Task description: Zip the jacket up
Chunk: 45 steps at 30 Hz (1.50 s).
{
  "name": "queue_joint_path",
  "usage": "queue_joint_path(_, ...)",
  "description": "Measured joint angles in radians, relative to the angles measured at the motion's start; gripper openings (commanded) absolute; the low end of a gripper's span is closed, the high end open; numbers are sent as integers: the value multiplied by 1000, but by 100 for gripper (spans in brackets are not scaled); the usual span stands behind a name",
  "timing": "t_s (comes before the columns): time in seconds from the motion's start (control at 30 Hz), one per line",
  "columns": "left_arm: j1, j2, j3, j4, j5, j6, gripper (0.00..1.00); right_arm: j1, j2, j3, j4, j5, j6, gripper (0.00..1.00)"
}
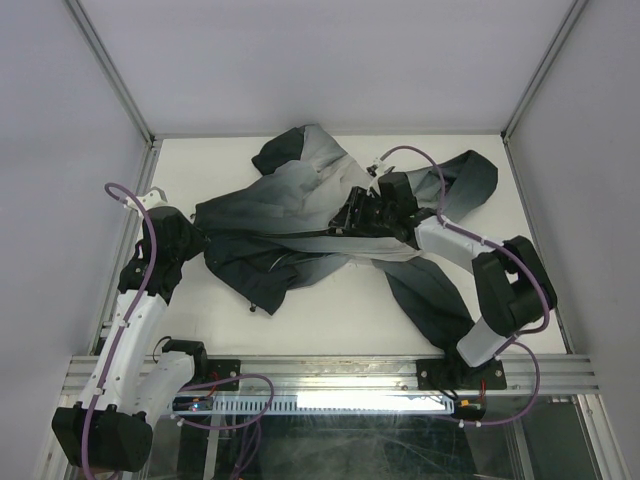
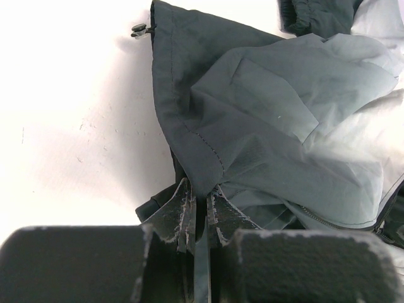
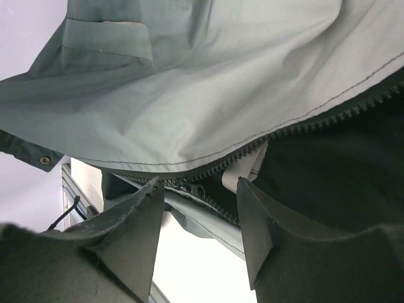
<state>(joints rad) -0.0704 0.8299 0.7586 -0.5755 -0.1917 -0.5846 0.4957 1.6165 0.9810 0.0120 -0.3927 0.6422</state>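
The jacket [image 1: 290,200] lies crumpled across the middle of the table, light grey fading to dark. My left gripper [image 1: 197,240] is at its left edge. In the left wrist view that gripper [image 2: 202,201] is shut on a fold of the dark jacket [image 2: 265,113] fabric. My right gripper [image 1: 352,215] hovers over the jacket's centre. In the right wrist view it [image 3: 201,187] stands open, with the zipper slider [image 3: 197,189] lying between its fingertips, untouched by either. The dark zipper teeth [image 3: 303,126] run up to the right under the pale jacket [image 3: 208,82] cloth.
A dark sleeve [image 1: 430,300] trails toward the right arm's base. Another dark part [image 1: 475,180] lies at the back right. A small cord toggle [image 2: 140,29] pokes out by the hem. The white table [image 1: 330,320] ends at a metal rail [image 1: 330,372] in front, and walls enclose it.
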Motion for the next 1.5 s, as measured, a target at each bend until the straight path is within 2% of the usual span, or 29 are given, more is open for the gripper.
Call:
queue_joint_path(0.6, 0, 0, 0, 0, 10, -1, 0, 1, 30, -18, 82, -116, 67, 34)
queue_joint_path(1.03, -1, -7, -3, 0, 10, -1, 0, 12, 49, -23, 109, -122, 72, 28)
queue_joint_path(1.4, -3, -13, -5, 0, 10, -1, 0, 23, 85, -23, 111, -116, 72, 15)
queue_joint_path(1.5, -3, -16, -5, 0, 10, -1, 0, 25, 85, -23, 111, -112, 71, 14)
